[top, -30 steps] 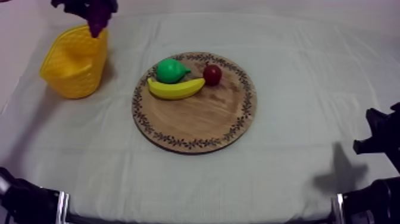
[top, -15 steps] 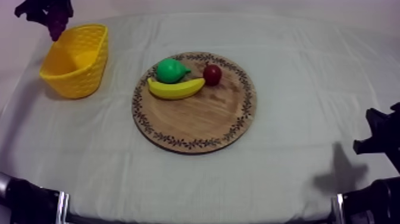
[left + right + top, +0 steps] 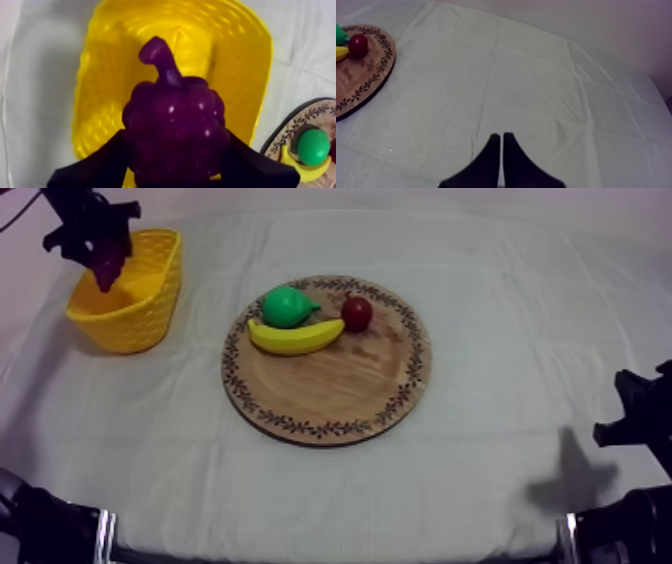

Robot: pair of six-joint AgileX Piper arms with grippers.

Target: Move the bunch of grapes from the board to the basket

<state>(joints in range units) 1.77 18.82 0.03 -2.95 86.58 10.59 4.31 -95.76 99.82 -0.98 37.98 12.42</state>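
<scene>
Held well above the right side of the table (image 3: pixel 500 308), the right hand (image 3: pixel 501 136) has its two black fingers pressed together into a narrow wedge, with nothing between them and only grey-white cloth beneath. Farther in, the round wooden board (image 3: pixel 330 403) with its patterned rim lies at the middle of the table. On the board's far half a banana (image 3: pixel 295 338) lies just in front of a green pear (image 3: pixel 287 306), touching it, and a small red fruit (image 3: pixel 357 313) sits just beside the banana's right end. Farthest off, at the table's far left, the yellow basket (image 3: pixel 140 318) stands well apart from the board. Above it, the left hand (image 3: pixel 175 150) is closed round the bunch of grapes (image 3: pixel 172 115), one black finger on each side. The purple bunch hangs stem outward over the basket's open mouth, near its outer rim, and is clear of the board.
</scene>
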